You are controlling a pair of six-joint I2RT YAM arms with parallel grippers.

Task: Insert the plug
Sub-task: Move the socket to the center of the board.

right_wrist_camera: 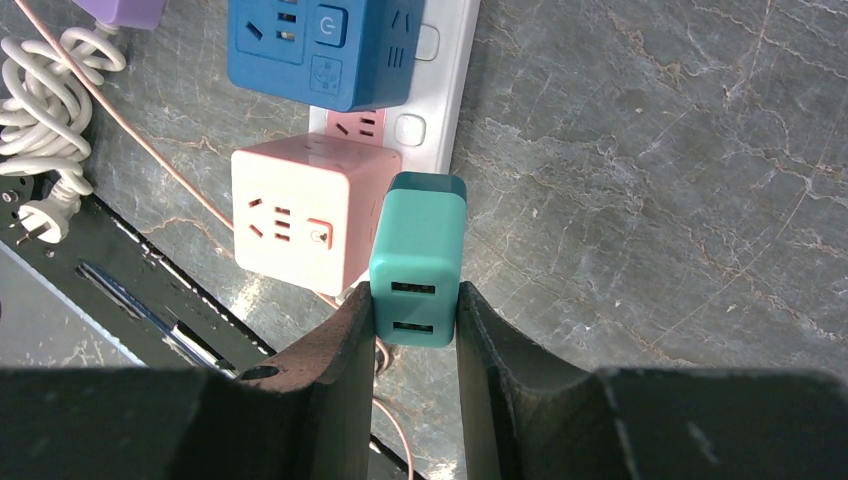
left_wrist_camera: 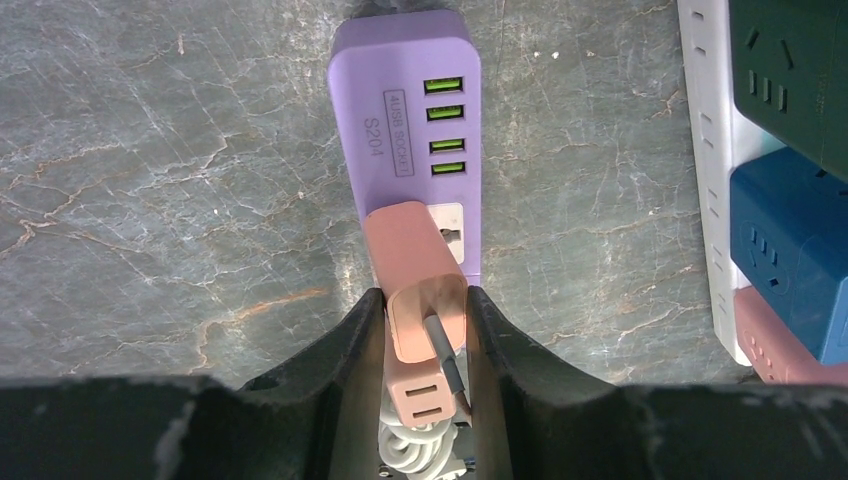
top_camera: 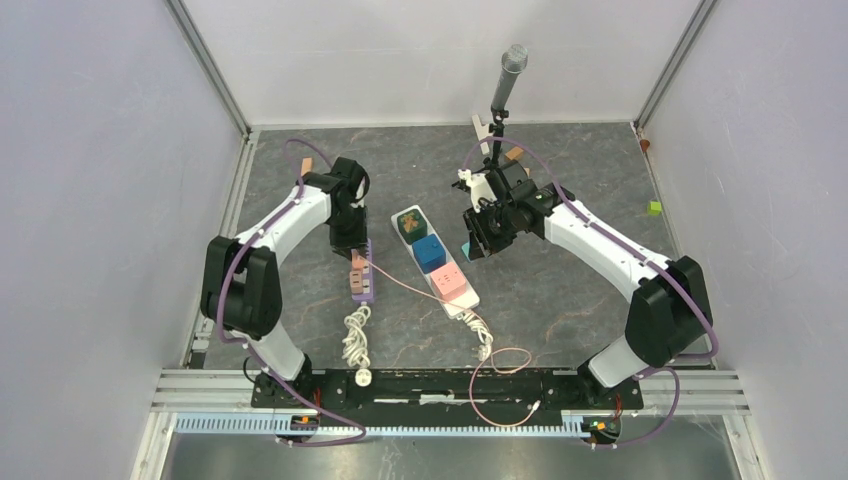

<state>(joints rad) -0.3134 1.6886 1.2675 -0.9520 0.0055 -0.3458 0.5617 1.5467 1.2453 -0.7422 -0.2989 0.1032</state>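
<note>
Salmon-pink plastic plug [left_wrist_camera: 408, 248] stands upright on the purple plastic power strip [left_wrist_camera: 400, 70], over the strip's white socket face, left of centre on the table. Its long axis points down at the strip. The end with the grey cable stub points back toward your left wrist and the other end points down at the strip's socket face. You cannot tell from these views whether its pins are seated.

Your left gripper [left_wrist_camera: 425, 295] is nearly closed, with one finger pressed against each long side of the plug. Your right gripper [right_wrist_camera: 415, 290] is likewise clamped, on a teal rectangular USB charger [right_wrist_camera: 418, 235] held above the table just beside the pale pink cube adapter [right_wrist_camera: 300, 215]. The charger's long axis points away from the wrist, and its USB face looks back at the camera.

By count:
- Two power strips, the purple one and a long white one [right_wrist_camera: 452, 60].
- Three cube adapters on the white strip: dark green [top_camera: 410, 224], blue [right_wrist_camera: 310, 50] and the pale pink one.
- Four green USB ports on the purple strip.
- Two USB ports on the teal charger.
- Two coiled white cables [top_camera: 356, 335], one lying at the near end of each strip.
</note>
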